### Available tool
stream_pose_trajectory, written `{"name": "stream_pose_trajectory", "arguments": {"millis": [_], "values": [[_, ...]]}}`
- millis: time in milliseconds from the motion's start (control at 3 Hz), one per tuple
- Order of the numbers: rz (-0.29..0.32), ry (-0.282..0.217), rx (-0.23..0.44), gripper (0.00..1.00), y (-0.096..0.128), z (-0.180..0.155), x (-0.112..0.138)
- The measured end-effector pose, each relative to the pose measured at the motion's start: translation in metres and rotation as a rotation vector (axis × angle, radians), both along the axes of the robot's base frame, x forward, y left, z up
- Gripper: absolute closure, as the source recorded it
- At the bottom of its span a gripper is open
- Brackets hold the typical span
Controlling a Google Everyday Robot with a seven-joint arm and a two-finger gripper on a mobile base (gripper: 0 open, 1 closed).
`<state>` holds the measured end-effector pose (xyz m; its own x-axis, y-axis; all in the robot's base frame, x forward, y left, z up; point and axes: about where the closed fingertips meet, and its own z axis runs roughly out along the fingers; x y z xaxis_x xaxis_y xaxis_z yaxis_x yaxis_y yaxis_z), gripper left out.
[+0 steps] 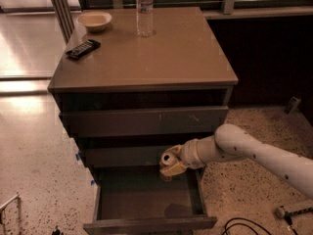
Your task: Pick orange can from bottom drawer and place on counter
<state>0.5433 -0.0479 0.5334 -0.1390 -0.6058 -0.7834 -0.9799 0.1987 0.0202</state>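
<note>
tool [172, 168]: clamping orange can [168, 158], hovering above far right of bottom drawer [146, 223]
bottom drawer: standing pulled open
desk [186, 58]: carrying bottle [145, 11], bowl [95, 20], remote [83, 49] at far left

Scene is reading dim and warm-tinted overall. Light is coming in from the upper left, washing out the floor [29, 53] there. Counter [186, 58] is carrying a soft sheen near the bottle [145, 11]. Drawer [146, 199] interior is sitting in deep shadow (a darker blot is lying on its bottom). Gripper [172, 164], over the drawer's back right, is clasping the can [168, 157], whose top is catching a small glint. Right background is going near black.
</note>
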Motion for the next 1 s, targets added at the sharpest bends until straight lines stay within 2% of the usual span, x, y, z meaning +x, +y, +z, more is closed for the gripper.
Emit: {"name": "stream_pose_trajectory", "arguments": {"millis": [333,667,1000], "values": [[0.0,0.053,0.033,1.0,-0.003,0.088,-0.011],[0.009,0.001,-0.013,1.0,0.001,0.216,-0.019],[0.008,0.005,-0.008,1.0,0.002,0.217,-0.018]]}}
